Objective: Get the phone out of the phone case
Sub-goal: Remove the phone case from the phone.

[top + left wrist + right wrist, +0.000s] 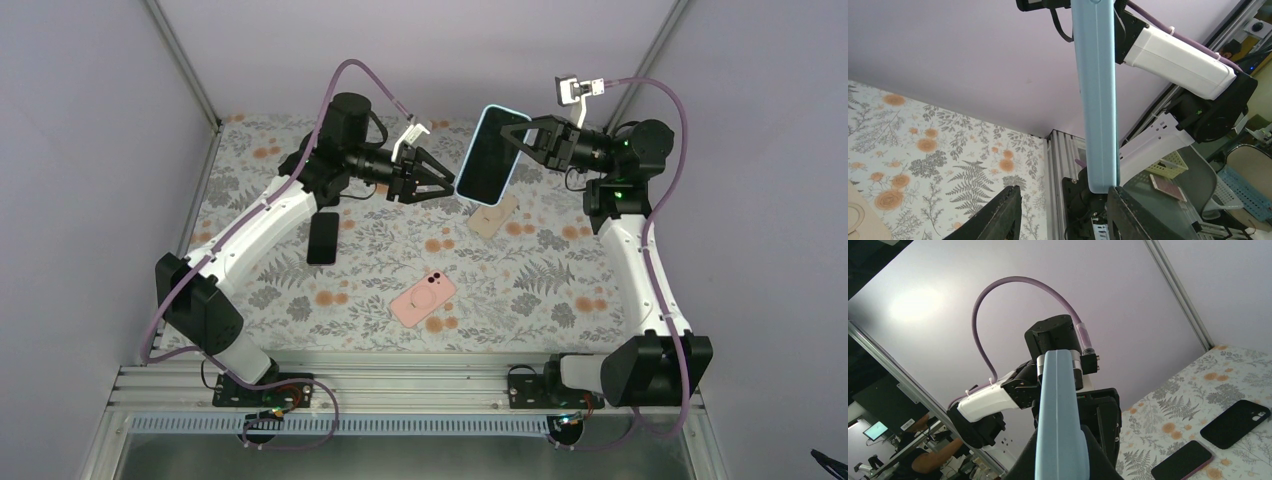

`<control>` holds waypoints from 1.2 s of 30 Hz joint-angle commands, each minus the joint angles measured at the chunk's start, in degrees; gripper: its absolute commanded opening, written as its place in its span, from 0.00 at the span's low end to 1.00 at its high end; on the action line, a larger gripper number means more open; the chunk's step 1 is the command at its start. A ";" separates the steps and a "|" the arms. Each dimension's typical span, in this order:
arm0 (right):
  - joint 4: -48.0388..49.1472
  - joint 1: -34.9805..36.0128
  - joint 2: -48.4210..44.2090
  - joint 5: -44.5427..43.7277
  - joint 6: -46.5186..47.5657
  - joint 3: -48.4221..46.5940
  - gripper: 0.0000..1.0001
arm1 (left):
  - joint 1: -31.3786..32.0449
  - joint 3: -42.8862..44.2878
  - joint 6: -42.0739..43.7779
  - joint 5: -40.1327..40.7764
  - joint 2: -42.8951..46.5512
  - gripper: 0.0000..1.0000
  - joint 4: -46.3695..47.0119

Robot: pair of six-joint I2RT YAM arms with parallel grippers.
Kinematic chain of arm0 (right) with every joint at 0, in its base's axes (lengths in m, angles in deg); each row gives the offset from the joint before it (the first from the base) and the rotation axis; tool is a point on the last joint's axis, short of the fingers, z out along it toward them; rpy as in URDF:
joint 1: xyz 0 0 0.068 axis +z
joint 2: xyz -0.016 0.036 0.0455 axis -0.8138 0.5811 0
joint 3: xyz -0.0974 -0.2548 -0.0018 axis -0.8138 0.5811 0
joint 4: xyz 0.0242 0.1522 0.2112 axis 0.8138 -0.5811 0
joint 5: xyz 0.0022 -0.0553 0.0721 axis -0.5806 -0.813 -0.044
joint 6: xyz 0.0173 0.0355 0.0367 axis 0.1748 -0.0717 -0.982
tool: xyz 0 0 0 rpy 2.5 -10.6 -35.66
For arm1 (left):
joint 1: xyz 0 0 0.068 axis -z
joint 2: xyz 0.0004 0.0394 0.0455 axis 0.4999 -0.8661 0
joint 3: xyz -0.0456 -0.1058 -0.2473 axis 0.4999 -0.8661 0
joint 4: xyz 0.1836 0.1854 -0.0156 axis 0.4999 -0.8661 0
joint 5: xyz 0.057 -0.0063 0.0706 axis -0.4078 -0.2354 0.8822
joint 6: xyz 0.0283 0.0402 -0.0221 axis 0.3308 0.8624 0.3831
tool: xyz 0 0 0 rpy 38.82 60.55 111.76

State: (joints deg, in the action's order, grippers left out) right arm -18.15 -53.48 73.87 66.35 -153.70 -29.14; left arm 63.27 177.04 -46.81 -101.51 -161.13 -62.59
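Right fingers [1024, 467] pinch blue phone case [1058, 415] edge-on, its face in plain view.

Floral-print worktop [560, 290] enclosed by plain lilac walls [90, 150]: a pink phone [423, 299] lies back-up near the front centre, a beige case [493, 215] sits further back, and a black phone [323, 237] lies flat at left, all well apart.
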 commanded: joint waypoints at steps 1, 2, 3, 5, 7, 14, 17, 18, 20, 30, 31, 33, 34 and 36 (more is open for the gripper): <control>2.81 -0.07 -1.09 -1.05 -1.61 -0.09 0.04 | 0.30 1.59 -0.26 1.18 -0.75 0.43 1.29; 2.81 -0.07 -1.06 -1.09 -1.42 -0.07 0.04 | 0.32 1.67 -0.30 1.18 -0.76 0.43 1.35; 2.70 -0.11 -1.13 -1.16 -1.20 0.04 0.04 | 0.30 1.57 -0.20 0.95 -0.65 0.43 1.36; 2.15 -0.11 -1.06 -1.19 -0.60 0.12 0.04 | 0.31 1.32 0.06 -0.60 -0.46 0.43 1.69; 1.89 -0.06 -1.05 -1.19 -0.35 0.19 0.04 | 0.30 0.85 -0.53 -2.93 -0.10 0.44 2.66; 2.20 -0.02 -1.50 -1.54 -0.09 1.09 0.04 | 0.38 0.43 -3.09 -5.63 -0.09 0.44 5.29; 2.20 -0.03 -1.91 -1.46 0.00 1.16 0.04 | 0.39 0.43 -2.20 -3.09 -0.43 0.41 4.21; 2.18 0.03 -2.14 -1.49 0.04 1.24 0.04 | 0.39 0.40 -2.01 -2.39 -0.62 0.40 3.94; 2.19 0.02 -2.28 -1.59 0.13 1.55 0.04 | 0.46 0.38 -1.95 -1.14 -0.89 0.39 3.65; 4.89 -0.02 -2.14 -1.06 -2.31 1.92 0.04 | 0.39 -0.87 -0.85 1.44 -1.72 0.33 2.35; 6.20 0.01 -2.11 -1.02 -3.35 2.26 0.04 | 0.39 -0.93 -0.77 1.77 -1.73 0.33 2.32; 10.08 0.04 -2.07 -0.90 -5.97 3.08 0.04 | 0.38 -1.14 -0.62 3.10 -1.73 0.31 2.02; 11.46 0.11 -2.04 -0.84 -7.25 3.36 0.04 | 0.38 -1.23 -0.62 3.90 -1.65 0.29 1.91; 13.40 0.27 -2.27 -0.94 -8.71 4.07 0.04 | 0.38 -1.31 -0.82 5.78 -1.66 0.27 1.84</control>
State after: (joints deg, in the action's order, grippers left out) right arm -12.92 -53.65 73.25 66.22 -155.53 -25.62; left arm 63.67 176.67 -48.82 -101.67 -161.90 -60.03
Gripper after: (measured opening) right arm 0.085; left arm 0.290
